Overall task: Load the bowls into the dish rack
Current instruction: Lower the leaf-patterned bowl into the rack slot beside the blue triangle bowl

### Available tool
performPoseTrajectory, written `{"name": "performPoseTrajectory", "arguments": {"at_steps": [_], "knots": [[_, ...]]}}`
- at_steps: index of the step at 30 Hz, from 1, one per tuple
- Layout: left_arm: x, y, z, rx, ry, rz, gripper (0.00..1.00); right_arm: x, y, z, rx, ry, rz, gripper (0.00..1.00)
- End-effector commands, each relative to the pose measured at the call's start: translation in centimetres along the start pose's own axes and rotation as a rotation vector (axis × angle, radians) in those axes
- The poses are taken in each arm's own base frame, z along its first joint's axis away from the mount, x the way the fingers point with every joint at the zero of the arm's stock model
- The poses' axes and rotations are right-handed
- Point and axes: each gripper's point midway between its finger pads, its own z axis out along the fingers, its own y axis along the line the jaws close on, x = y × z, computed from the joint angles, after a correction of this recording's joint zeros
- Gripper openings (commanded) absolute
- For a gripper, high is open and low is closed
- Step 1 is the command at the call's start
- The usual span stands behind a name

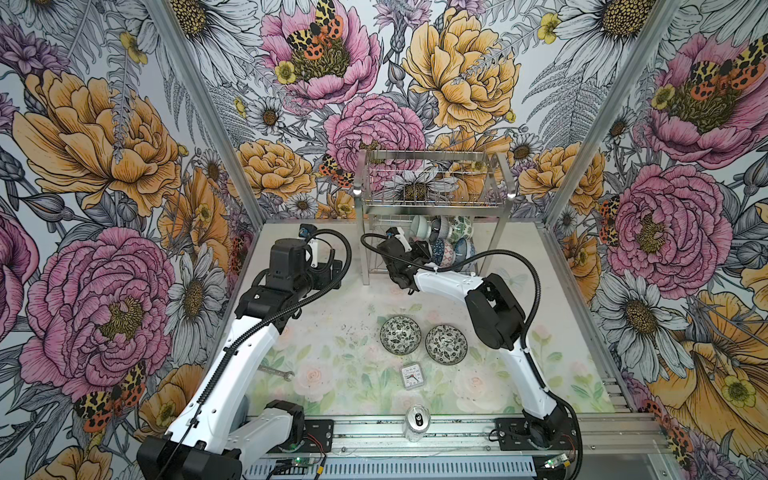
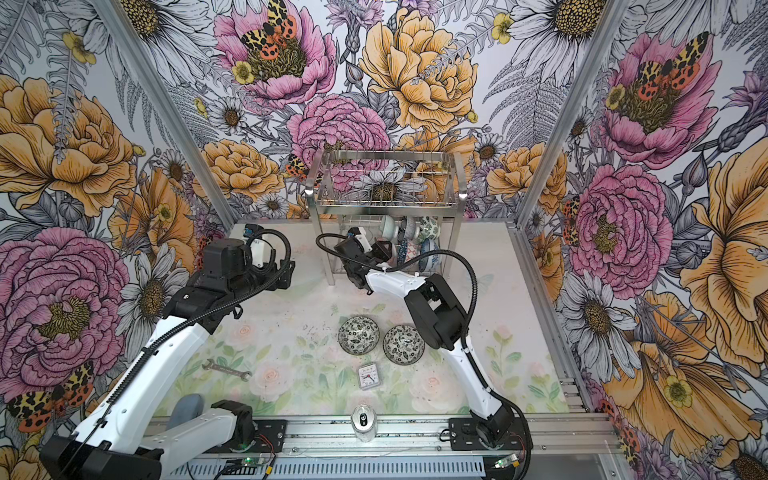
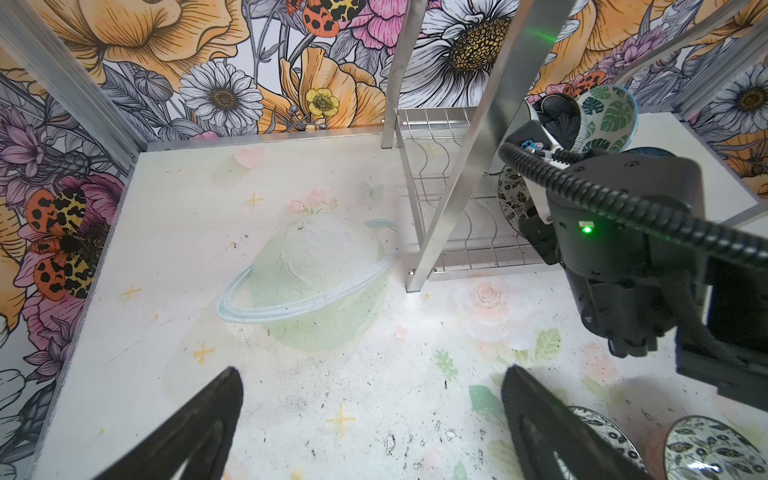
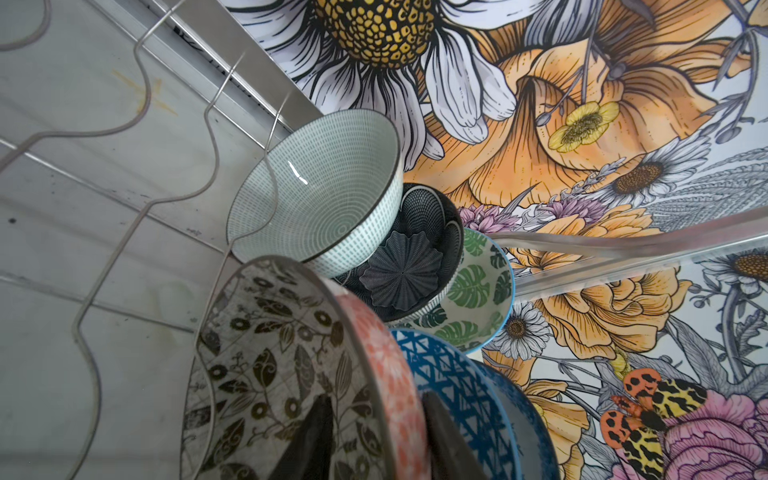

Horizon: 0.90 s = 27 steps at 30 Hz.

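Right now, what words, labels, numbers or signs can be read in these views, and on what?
Nothing reads clearly in any view.
Clock: dial numerals, too small to read.
Left arm: small white mark on the black housing, blurred.
Can: only its top shows, no label visible.
Wrench: no stamping legible.

The left arm is reaching forward, elbow bent, and the left gripper is hanging with jaws spread wide, empty. The right arm is stretching forward, the right gripper holding its jaws partly apart.
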Motion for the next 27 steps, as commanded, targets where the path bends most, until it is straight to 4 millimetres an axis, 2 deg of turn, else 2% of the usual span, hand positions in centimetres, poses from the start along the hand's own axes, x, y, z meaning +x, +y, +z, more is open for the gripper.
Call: {"name": "performPoseTrajectory", "arguments": {"at_steps": [1, 6, 12, 15, 22, 27], "knots": [[-0.5, -0.2, -0.4, 0.024, -0.031, -0.021, 0.99, -0.4, -0.3, -0.7, -0.028, -0.012, 0.027, 0.43], [-0.5, -0.2, -0.4, 0.026, -0.032, -0.021, 0.99, -0.5, -0.9, -1.2, -0.039, -0.018, 0.038, 0.56], [-0.4, -0.3, -0.2, 0.030, -0.025, -0.022, 0.99, -1.2, -1.8, -2.3, -0.090, -0.048, 0.046, 0.82], [-0.4, -0.4, -0.2, 0.035, -0.024, -0.022, 0.99, -1.8, -1.9, -3.2, -0.135, -0.074, 0.048, 0.98], [-0.2, -0.5, 0.1, 0.043, -0.013, -0.019, 0.99, -2.3, -1.4, -5.6, -0.260, -0.131, 0.054, 1.00], [-0.2, -0.6, 0.4, 0.047, -0.002, -0.017, 0.99, -2.3, -0.2, -8.6, -0.382, -0.221, 0.041, 1.00]]}}
